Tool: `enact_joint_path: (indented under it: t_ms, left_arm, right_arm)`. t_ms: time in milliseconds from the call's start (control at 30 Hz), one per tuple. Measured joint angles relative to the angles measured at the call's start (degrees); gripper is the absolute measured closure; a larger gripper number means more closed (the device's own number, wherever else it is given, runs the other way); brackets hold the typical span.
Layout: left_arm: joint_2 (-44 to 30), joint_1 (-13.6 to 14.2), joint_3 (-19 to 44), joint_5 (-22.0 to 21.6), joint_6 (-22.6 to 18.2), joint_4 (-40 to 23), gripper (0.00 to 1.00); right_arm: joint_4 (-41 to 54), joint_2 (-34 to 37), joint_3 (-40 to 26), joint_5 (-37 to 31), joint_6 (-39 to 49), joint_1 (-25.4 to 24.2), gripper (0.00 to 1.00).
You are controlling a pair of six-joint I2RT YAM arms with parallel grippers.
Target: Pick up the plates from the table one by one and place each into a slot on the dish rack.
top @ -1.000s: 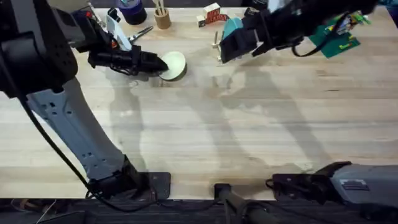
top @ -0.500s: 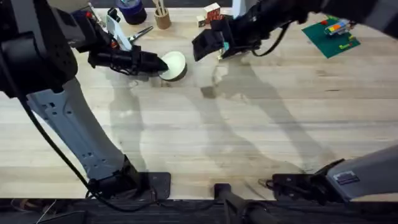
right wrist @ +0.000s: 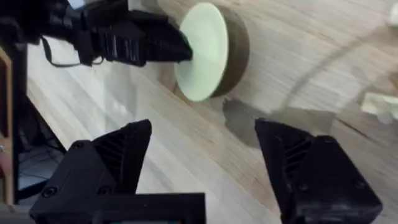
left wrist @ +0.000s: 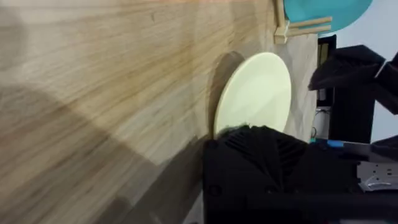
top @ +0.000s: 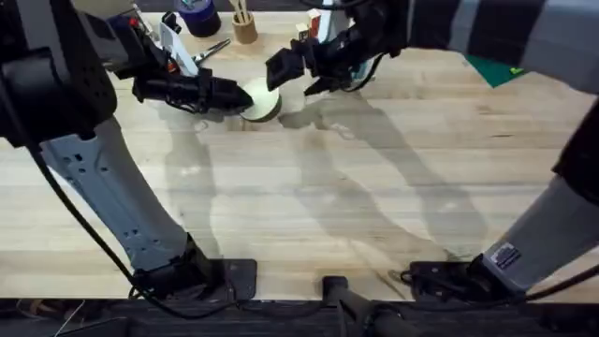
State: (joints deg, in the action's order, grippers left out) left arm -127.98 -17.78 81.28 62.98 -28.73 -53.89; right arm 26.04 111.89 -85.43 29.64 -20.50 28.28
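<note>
Left pincer (top: 236, 95) pinches the cream-yellow plate (top: 263, 99) by its rim — tilted off the table (top: 374, 206). Right pincer (right wrist: 202, 155) hovers near it, fingers spread wide.

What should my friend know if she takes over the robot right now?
Left end effector: shut on the cream-yellow plate, holding it tilted up on the table.
Right end effector: open, empty, hovering near that plate.
Turquoise plate: appears to stand in the dish rack.
Done: likely one plate racked.
Left: get the cream-yellow plate into a slot, maybe by handing it to the right arm.
</note>
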Motion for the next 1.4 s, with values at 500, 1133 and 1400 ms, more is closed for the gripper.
enact_joint_path:
  t_ms: [500, 1133, 1400]
  left_arm:
    - [0.0, 0.0, 0.0, 0.0, 0.0, 0.0, 0.961]
    - [0.0, 0.0, 0.0, 0.0, 0.0, -0.1, 0.961]
    - [0.0, 0.0, 0.0, 0.0, -0.3, -0.3, 0.961]
  right_arm:
    - [-9.8, 5.6, 0.0, -13.4, -17.2, 6.7, 0.006]
    - [-19.2, 8.9, 0.0, -15.6, -28.8, 8.7, 0.276]
    - [-19.1, 11.3, 0.0, -15.6, -30.0, 8.9, 0.784]
